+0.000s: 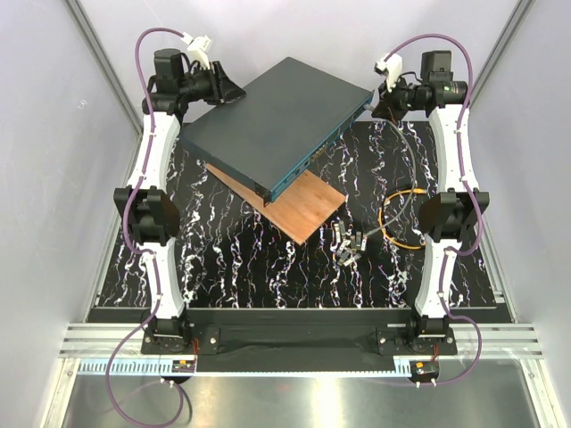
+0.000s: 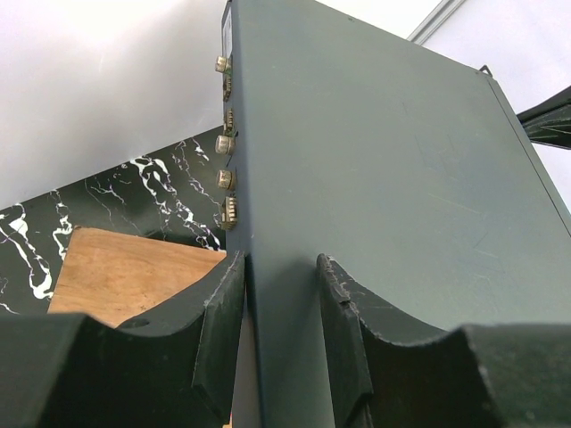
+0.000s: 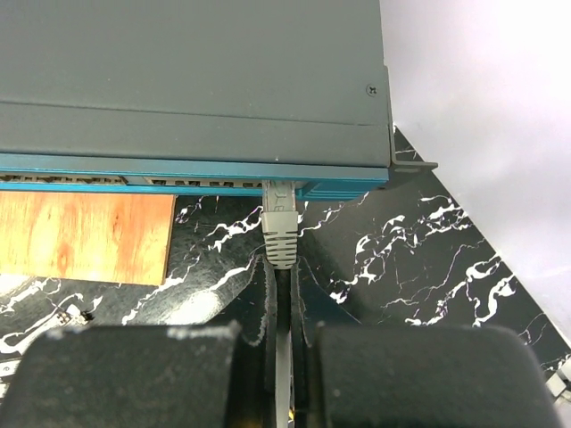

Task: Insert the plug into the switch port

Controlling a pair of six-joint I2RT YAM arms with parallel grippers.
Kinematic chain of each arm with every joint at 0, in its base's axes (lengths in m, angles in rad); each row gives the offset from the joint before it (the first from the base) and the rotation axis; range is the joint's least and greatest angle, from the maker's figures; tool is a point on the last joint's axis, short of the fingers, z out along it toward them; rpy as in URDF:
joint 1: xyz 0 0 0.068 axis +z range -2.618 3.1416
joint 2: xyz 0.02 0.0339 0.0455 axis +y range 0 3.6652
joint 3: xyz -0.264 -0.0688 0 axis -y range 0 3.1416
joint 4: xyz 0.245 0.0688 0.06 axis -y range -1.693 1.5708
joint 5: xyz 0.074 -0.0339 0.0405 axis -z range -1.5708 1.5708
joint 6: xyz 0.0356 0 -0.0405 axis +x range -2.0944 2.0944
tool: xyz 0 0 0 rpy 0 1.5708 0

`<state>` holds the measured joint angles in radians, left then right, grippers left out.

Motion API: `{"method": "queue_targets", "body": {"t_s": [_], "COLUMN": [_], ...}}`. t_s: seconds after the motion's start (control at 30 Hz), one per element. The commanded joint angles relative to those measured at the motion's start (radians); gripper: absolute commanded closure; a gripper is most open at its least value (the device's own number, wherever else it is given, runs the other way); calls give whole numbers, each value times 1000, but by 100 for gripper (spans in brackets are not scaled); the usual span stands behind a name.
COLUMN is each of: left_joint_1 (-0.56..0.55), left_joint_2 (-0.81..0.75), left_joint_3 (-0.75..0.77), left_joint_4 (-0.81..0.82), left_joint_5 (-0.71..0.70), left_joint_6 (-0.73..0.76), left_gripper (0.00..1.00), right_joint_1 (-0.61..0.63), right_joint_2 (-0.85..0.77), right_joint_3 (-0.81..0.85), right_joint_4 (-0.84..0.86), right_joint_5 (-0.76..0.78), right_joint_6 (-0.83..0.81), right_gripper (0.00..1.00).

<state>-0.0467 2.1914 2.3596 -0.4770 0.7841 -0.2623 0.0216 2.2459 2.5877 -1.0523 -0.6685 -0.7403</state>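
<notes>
**Plug at the end port, right claw clenched on its cable**

The plug (image 3: pixel 279 225), which has a grey boot, stands nose-first at a port (image 3: pixel 278 185) near the right end of the teal front face of the box (image 1: pixel 268 125). Its clear tip meets the socket, though the pictures do not show how far in it sits. The boot points straight back toward the right claw (image 3: pixel 282 303).

That claw is just behind the plug and in line with it. Its two fingers (image 3: pixel 268 308) are pressed close together on the grey cable (image 3: pixel 282 357) that leaves the boot. The claw grasps the cable, not the plug body, and a short bare stretch of boot lies between the fingertips and the teal face.

The left claw (image 2: pixel 279 267) is about midway along the rear edge of the box. It is clenched across the box's thickness, with one finger on the dark top and the other underneath. A row of brass-coloured connectors shows on the rear face just beyond it.

The box rests tilted on a wooden board (image 1: pixel 308 209), which lies on the black marbled table (image 1: pixel 232 259). A loop of orange cable (image 1: pixel 384 223) lies on the table near the right arm, well apart from the box.
</notes>
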Motion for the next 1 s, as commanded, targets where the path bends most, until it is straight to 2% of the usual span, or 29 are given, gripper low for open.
{"method": "queue_targets", "body": {"t_s": [0.0, 0.1, 0.23, 0.37, 0.57, 0.8, 0.97], "left_joint_1": [-48, -51, -53, -56, -62, -62, -61], "left_joint_2": [36, 36, 42, 50, 59, 64, 59], "left_joint_3": [30, 26, 26, 26, 29, 29, 23], "left_joint_4": [-8, -14, -18, -14, -8, -12, -14], "left_joint_5": [55, 55, 56, 60, 67, 70, 63], "left_joint_6": [21, 24, 29, 29, 26, 32, 37], "left_gripper": [60, 60, 61, 63, 66, 66, 64], "right_joint_1": [133, 138, 159, 179, 182, 190, 189], "right_joint_2": [35, 37, 52, 43, 63, 50, 47], "right_joint_3": [22, -8, -43, -74, 8, -44, -21], "right_joint_4": [400, 425, 353, 350, 403, 420, 436], "right_joint_5": [-109, -115, -121, -117, -102, -88, -95], "right_joint_6": [19, 19, -65, -131, -114, -143, -107], "right_gripper": [100, 100, 100, 100, 100, 100, 100]}}
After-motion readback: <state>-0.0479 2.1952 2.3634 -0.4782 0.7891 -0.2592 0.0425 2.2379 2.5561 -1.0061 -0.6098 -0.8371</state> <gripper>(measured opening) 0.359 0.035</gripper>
